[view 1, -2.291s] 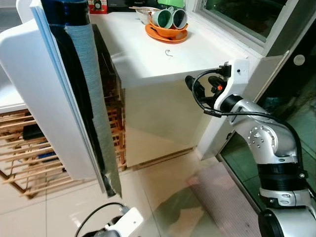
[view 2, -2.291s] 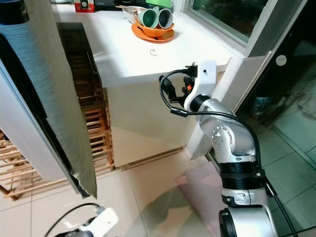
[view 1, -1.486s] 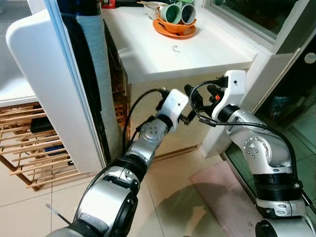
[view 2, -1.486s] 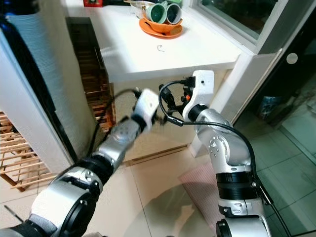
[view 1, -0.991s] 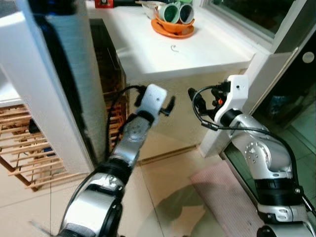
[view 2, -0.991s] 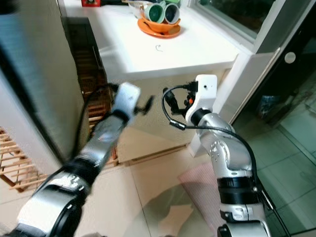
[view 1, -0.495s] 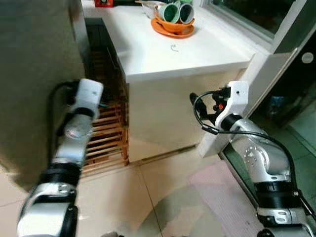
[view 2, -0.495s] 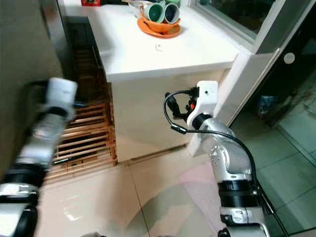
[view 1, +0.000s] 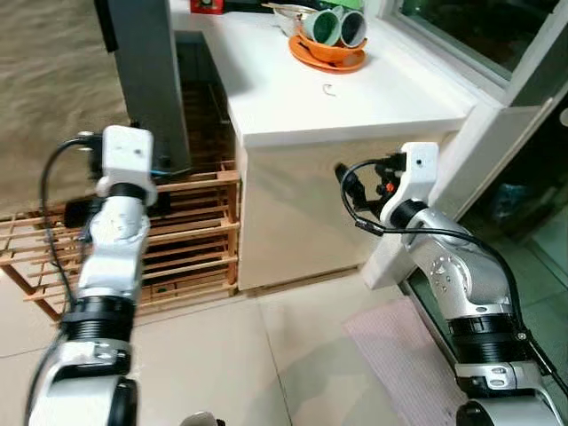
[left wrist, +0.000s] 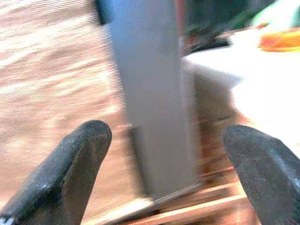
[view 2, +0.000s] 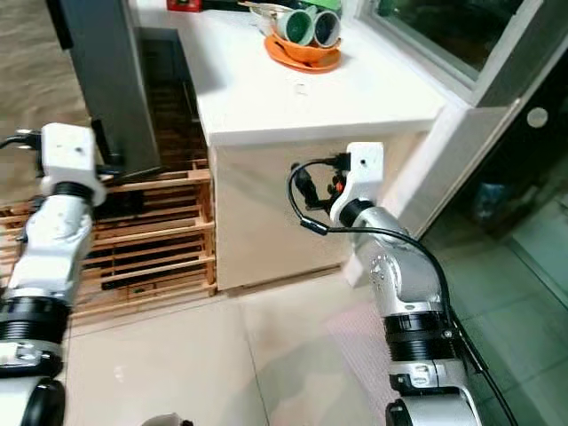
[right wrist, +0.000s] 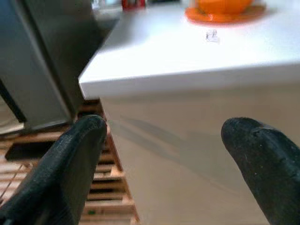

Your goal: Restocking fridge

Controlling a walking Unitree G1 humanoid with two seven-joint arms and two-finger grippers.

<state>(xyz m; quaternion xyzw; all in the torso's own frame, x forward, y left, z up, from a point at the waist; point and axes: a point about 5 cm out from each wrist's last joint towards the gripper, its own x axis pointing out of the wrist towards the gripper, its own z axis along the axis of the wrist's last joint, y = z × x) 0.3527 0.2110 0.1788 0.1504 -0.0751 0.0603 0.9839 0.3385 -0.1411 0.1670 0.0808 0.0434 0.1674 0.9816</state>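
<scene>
Fridge: the tall grey flat-sided fridge (view 1: 142, 80) stood at the robot's upper left, upright, with a dark block at its top edge; its face was plain, smooth and matte, and blurred in the left wrist view.
Fridge position: its lower end sat just behind the wooden slatted rack (view 1: 191, 240), and a narrow dark gap separated it from the white counter (view 1: 355, 106).
Beside the fridge: a brown ribbed surface (view 1: 44, 89) lay to its left; what it was could not be told.
Left gripper: the left gripper (left wrist: 168, 140) was raised in front of the fridge's lower part, its black fingers (left wrist: 79, 159) spread wide apart and holding nothing.
Right gripper: the right gripper (right wrist: 168, 131) was held up near the front of the counter, pointed at the counter's corner; its fingers (right wrist: 75, 159) were also wide apart and held nothing.
Rack: pale wood slats in several tiers, with a dark flat item (view 1: 80, 211) on one shelf.
Counter top: an orange round plate (view 1: 330, 59) near the window carried two cups with green insides (view 1: 335, 25), lying on their sides; a small metal hook (view 1: 327, 89) lay apart from the plate; a red item (view 1: 206, 5) stood at the far edge.
Floor: pale glossy tiles (view 1: 257, 355), with a pinkish mat (view 1: 399, 355) below the right arm.
</scene>
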